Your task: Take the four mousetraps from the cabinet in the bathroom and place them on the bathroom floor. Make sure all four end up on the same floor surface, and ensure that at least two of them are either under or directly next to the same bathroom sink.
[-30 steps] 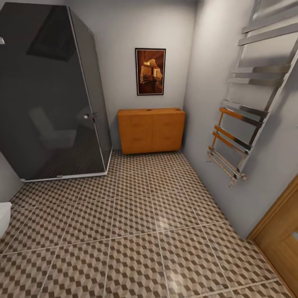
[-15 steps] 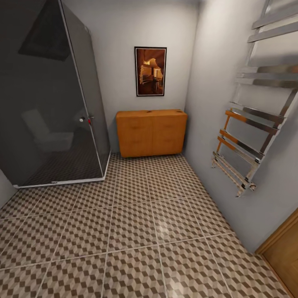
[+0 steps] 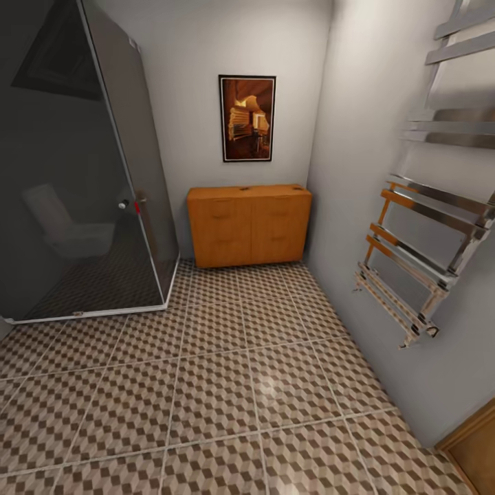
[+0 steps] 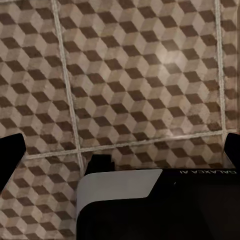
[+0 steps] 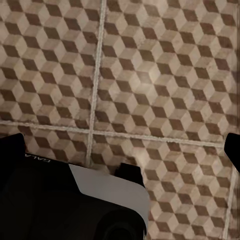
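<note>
Cube-patterned bathroom floor [image 3: 227, 385] ran to the glossy orange-brown cabinet [image 3: 249, 225], shut against the wall at 12 o'clock beside a dark shower enclosure [image 3: 75, 172]. Both pincers were wide open.

Plain grey walls [image 3: 199, 82]; framed picture [image 3: 247, 118] hung on far wall; dark glass shower enclosure [image 3: 75, 165] in left corner. Chrome ladder towel rail [image 3: 426, 227] fixed to right wall; wooden door edge [image 3: 474, 447] beside it.

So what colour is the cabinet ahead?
Glossy orange-brown wood; the cabinet shows best in the head view.
</note>
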Controlling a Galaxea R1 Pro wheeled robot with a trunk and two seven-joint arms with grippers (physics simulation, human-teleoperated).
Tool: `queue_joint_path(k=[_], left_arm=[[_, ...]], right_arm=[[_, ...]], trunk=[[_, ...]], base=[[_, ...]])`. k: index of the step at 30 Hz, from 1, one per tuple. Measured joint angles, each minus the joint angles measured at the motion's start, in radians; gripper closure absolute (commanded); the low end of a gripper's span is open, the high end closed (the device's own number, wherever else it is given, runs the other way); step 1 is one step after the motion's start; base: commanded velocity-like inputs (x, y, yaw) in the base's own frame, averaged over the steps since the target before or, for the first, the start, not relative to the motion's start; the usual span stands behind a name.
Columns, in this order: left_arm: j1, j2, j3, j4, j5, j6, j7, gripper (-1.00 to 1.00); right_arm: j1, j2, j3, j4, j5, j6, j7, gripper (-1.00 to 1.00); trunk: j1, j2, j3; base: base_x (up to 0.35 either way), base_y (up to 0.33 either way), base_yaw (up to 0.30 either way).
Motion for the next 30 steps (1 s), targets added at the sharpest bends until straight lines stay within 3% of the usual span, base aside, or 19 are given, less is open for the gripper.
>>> queue_joint_path(k=[30], left_arm=[[0.000, 0.000, 0.000, 0.000, -0.001, 0.000, 0.000, -1.00]], right_arm=[[0.000, -0.004, 0.003, 0.001, 0.000, 0.001, 0.000, -1.00]], trunk=[[0.000, 0.000, 0.000]], base=[[0.333, -0.101, 0.000]])
